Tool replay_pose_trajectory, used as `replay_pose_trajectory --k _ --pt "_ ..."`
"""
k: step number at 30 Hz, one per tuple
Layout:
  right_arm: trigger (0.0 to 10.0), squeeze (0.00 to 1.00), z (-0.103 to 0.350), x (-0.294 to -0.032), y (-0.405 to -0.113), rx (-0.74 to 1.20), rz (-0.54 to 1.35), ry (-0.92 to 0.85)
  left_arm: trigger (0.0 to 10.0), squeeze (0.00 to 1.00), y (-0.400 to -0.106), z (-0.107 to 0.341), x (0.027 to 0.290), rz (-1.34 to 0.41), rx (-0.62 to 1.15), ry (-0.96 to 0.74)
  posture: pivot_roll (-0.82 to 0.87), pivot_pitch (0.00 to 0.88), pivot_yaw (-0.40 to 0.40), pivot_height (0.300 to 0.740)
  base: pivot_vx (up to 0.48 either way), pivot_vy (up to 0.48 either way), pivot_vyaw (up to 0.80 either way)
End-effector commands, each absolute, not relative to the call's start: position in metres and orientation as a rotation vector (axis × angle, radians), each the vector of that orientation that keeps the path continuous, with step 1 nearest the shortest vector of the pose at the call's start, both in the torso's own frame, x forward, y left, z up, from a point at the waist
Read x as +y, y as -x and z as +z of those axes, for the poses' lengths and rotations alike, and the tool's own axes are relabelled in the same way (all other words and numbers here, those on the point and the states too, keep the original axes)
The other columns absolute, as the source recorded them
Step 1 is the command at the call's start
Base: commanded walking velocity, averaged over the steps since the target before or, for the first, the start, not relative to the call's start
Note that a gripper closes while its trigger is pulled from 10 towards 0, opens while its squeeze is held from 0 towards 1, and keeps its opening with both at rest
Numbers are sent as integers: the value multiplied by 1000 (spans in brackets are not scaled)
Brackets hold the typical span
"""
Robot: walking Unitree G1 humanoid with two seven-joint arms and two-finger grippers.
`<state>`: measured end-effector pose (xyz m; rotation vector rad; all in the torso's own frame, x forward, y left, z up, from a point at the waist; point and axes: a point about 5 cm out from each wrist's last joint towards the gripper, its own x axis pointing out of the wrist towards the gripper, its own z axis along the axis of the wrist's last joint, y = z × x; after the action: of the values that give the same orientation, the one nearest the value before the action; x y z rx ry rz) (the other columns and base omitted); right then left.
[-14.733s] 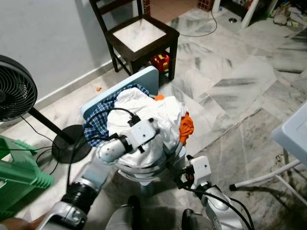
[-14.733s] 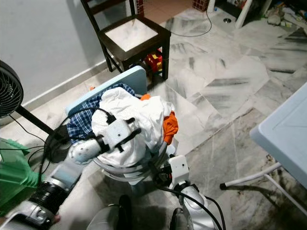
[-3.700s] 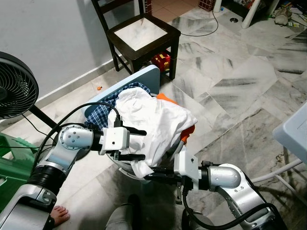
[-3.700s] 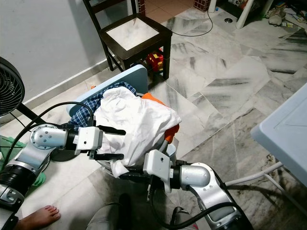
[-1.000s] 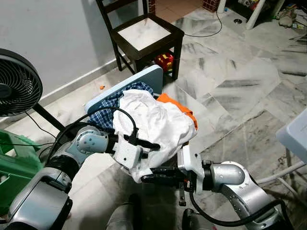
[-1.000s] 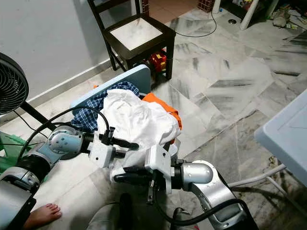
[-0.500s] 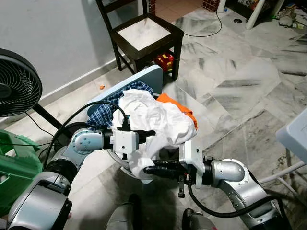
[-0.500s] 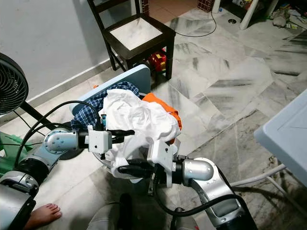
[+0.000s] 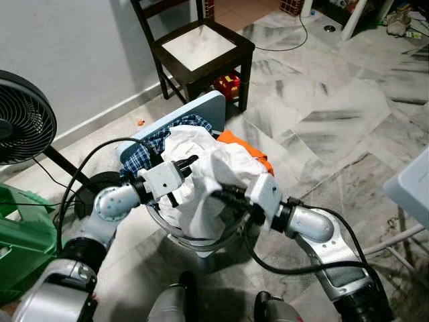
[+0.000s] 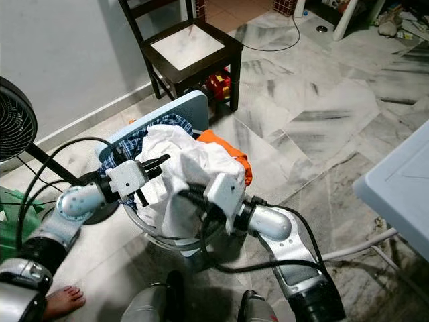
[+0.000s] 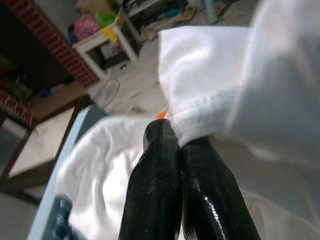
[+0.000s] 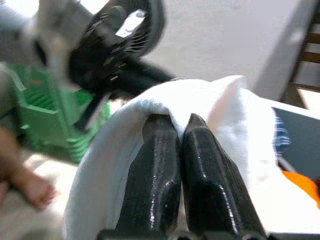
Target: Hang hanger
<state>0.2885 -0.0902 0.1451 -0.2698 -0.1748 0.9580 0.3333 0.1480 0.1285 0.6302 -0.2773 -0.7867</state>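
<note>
White garment point(image 9: 201, 181) draped downward (both grippers pinching)

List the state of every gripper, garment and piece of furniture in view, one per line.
Left gripper: shut on white garment.
Right gripper: shut on white garment.
White garment: lifted from laundry basket, bunched.
Orange garment: in basket.
Plaid garment: in basket.
Chair: upright, seat bare.
Fan: standing.

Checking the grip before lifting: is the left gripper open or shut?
Shut: the left gripper has its fingers pressed together, pinching a hem of the white garment.
</note>
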Motion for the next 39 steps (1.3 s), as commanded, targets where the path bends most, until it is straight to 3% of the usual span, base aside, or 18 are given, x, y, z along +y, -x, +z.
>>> replay_pose_trajectory --k 1,8,17,24,25,26,27,28,29,35,36,39 --pt "10000 1000 145 -93 -289 -180 932 235 0 0 -332 122 150 -712 -244 -600 -7 276 90 740 0 0 0" --pt "10000 1000 144 -106 -301 -190 804 370 0 0 -334 114 144 -570 -155 -500 -9 270 86 740 0 0 0" --pt "10000 1000 154 -119 -311 -237 646 372 0 0 -343 107 155 -316 -19 -333 -24 274 93 740 0 0 0" --pt "10000 1000 148 -119 -306 -221 618 329 0 0 -332 94 155 -317 32 -352 -28 278 98 740 0 0 0" --pt "10000 1000 147 -119 -306 -220 615 324 471 0 -330 92 154 -321 44 -359 -28 281 99 740 0 0 0" --pt "10000 1000 146 -118 -305 -219 611 320 3176 0 -326 89 153 -321 63 -372 -28 281 95 740 0 0 0" --pt "10000 1000 145 -118 -304 -216 611 316 8745 0 -323 85 152 -331 77 -369 -28 284 93 740 0 0 0" --pt "10000 1000 145 -118 -304 -216 611 316 8745 0 -323 85 152 -331 77 -369 -28 284 93 740 0 0 0" --pt "10000 1000 144 -118 -304 -214 610 314 10000 0 -319 83 151 -340 84 -376 -27 285 93 740 0 0 0" --pt "10000 1000 142 -118 -303 -205 612 309 10000 0 -304 73 161 -337 113 -414 -22 288 86 740 0 0 0" --pt "10000 1000 141 -118 -303 -202 613 307 10000 1000 -301 72 163 -330 116 -428 -20 289 84 740 0 0 0" --pt "10000 1000 140 -115 -304 -197 623 298 10000 1000 -293 67 167 -328 123 -458 -14 291 79 740 0 0 0"
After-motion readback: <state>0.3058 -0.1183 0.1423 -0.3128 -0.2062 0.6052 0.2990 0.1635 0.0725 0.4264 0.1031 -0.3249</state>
